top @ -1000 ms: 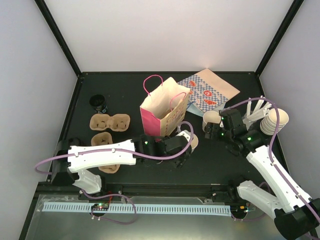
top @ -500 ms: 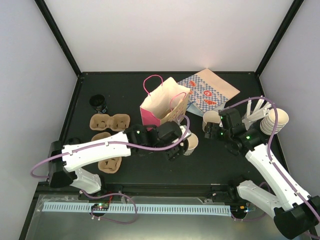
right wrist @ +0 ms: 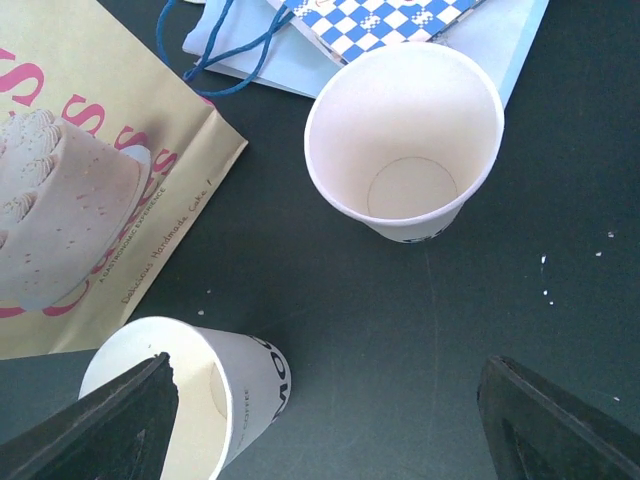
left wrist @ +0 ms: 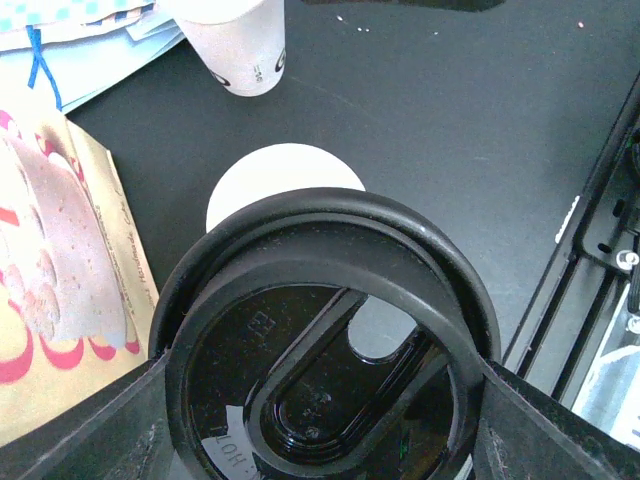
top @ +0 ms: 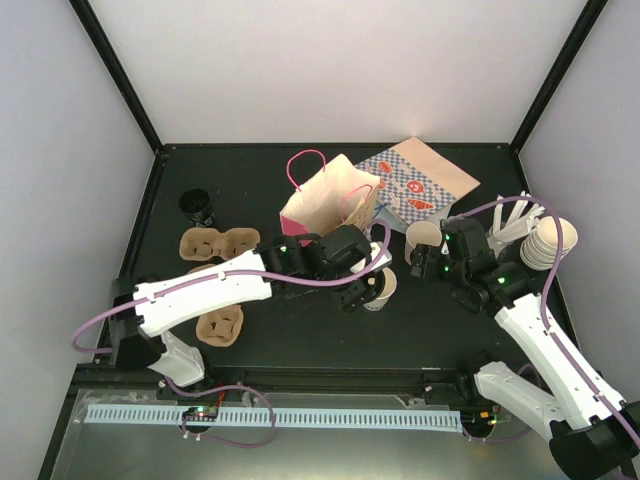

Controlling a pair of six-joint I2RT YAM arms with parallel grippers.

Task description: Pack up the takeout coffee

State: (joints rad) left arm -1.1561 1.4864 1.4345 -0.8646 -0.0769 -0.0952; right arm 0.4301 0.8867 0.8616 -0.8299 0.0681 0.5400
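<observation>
Pink bag (top: 325, 212): upright with its top open, just beside the left gripper (left wrist: 320, 415), on its left in the wrist view.
Patterned flat bags (top: 420, 185): lying beyond the right gripper (right wrist: 325, 400).
Left gripper: clamped on the black lid (left wrist: 300, 250), a finger on either side of the rim.
Right gripper: fingers spread wide, nothing between them.
Takeout coffee (left wrist: 285, 175): upright and uncovered, below the left gripper, its mouth partly hidden under the lid.
Second white cup (right wrist: 405, 130): upright, empty, ahead of the right gripper.
Black lid: held above the coffee.
</observation>
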